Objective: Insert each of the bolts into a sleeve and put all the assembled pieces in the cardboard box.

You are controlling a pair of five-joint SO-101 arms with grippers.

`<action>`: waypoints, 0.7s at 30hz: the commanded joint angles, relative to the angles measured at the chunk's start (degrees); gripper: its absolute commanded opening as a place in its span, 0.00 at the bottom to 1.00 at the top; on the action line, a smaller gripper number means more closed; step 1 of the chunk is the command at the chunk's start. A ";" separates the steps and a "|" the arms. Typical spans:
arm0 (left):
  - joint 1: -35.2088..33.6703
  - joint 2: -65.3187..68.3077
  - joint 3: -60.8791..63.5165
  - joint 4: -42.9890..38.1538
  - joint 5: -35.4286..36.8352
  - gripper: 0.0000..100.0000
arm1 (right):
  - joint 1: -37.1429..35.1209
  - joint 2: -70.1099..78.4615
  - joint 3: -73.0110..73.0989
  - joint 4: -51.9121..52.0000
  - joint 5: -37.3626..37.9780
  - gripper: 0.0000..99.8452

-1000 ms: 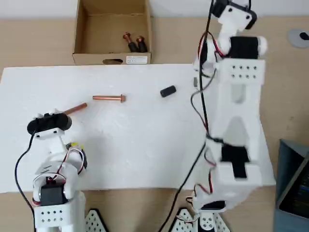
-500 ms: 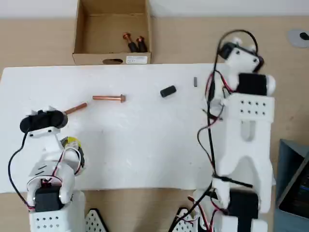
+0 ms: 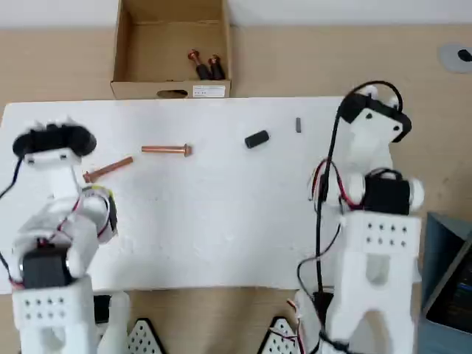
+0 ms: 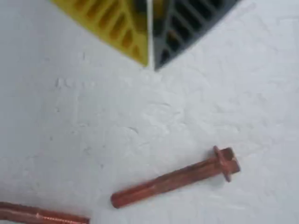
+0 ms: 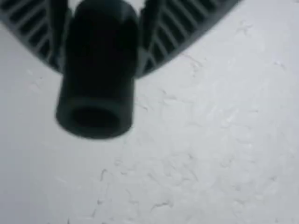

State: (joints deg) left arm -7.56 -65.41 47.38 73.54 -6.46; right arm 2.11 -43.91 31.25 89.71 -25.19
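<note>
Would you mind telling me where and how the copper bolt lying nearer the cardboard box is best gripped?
Probably the shank near its flanged head, coming down from above and closing across it. The bolt lies flat on the white sheet, and that grip leaves the plain end free for insertion.

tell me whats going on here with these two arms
The right gripper holds a black sleeve above the white mat. The left gripper is shut and empty, hovering near a loose copper bolt, with a second bolt close by. A spare sleeve lies on the mat, and two assembled pieces sit in the cardboard box.
</note>
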 commanded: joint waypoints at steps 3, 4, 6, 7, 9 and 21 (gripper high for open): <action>3.69 11.82 -13.63 0.44 -0.35 0.00 | 1.19 -7.69 4.97 -2.64 2.99 0.01; 4.40 14.02 -15.30 0.44 -0.35 0.00 | 1.19 -8.66 5.85 -2.64 3.25 0.01; 5.80 18.77 -18.02 0.88 -2.29 0.02 | 1.19 -10.51 7.87 -2.64 3.52 0.01; 6.42 21.23 -19.34 1.49 -3.78 0.04 | 1.19 -11.38 9.10 -2.64 3.52 0.01; 7.65 26.24 -21.80 3.34 -6.15 0.07 | 1.19 -12.88 11.47 -2.64 3.52 0.01; 11.96 56.04 -47.65 19.25 -30.15 0.07 | 1.19 -22.11 18.24 -2.64 3.34 0.01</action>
State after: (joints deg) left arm 3.78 -14.24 9.05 90.42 -31.96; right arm 2.11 -63.78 48.84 88.31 -22.11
